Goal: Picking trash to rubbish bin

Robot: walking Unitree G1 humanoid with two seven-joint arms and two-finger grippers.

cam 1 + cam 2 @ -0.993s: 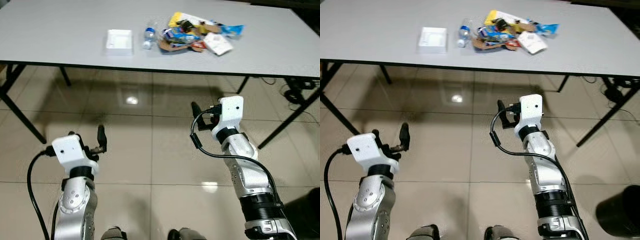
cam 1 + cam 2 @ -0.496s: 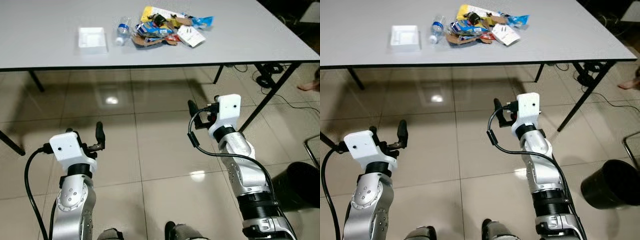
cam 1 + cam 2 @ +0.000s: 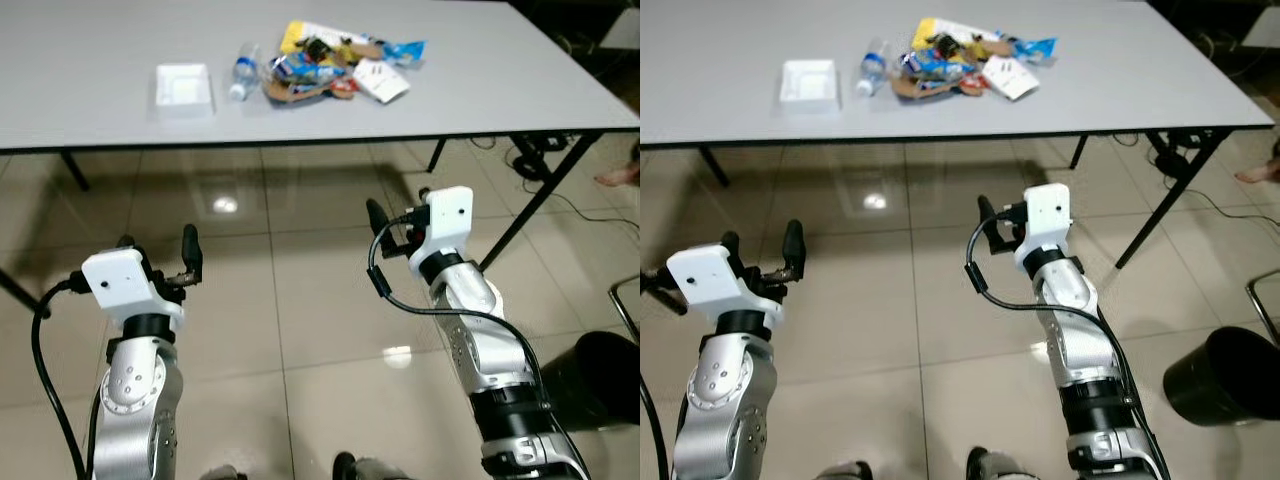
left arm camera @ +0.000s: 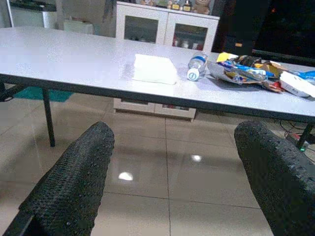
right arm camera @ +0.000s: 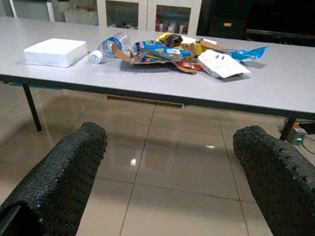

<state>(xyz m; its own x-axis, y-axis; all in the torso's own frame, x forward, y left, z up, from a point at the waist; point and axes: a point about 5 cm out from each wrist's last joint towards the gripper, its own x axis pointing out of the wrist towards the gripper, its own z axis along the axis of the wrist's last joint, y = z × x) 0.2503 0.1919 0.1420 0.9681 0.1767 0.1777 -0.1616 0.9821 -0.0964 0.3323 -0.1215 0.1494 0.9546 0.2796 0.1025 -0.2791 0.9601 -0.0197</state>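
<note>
A pile of trash (image 3: 325,70), made of crumpled wrappers and cardboard, lies on the grey table (image 3: 480,90). Beside it are a plastic bottle (image 3: 241,72) on its side and a white box (image 3: 184,85). The black rubbish bin (image 3: 1220,378) stands on the floor at my lower right. My left gripper (image 3: 760,250) and right gripper (image 3: 395,225) hang over the tiled floor, short of the table's front edge. In the left wrist view the left gripper (image 4: 172,162) is open and empty. The right gripper (image 5: 170,167) is likewise open and empty, facing the pile.
Black table legs (image 3: 530,210) slant down at the right, with cables (image 3: 530,150) on the floor behind them. Another leg (image 3: 75,170) stands at the left. A metal chair frame (image 3: 628,310) is at the right edge. Glossy floor tiles lie between me and the table.
The whole view has swung to the right, bringing the black bin and the table's right end into sight. Both grippers stay open and empty in much the same pose.
</note>
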